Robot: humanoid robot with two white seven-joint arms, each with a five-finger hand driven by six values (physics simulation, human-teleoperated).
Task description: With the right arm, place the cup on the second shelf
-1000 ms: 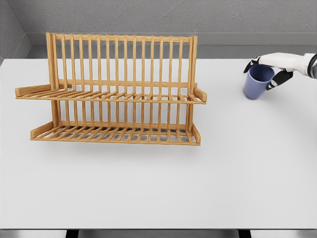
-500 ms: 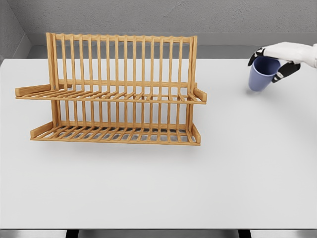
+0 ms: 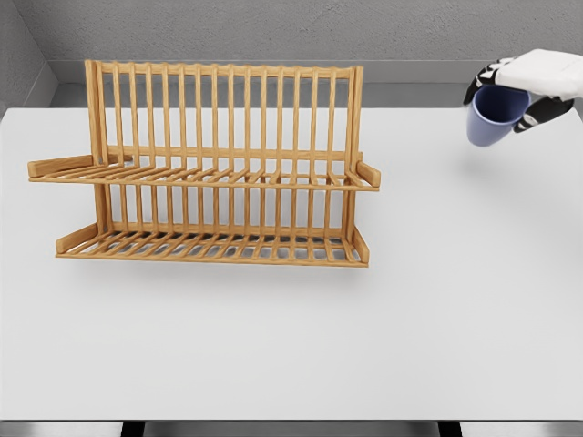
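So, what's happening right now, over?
Right hand shut on cup, held above table. Rack shelves bare. Path clear.

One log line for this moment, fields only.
right hand: holding blue cup, in the air | wooden rack: both shelves bare | left arm: out of view
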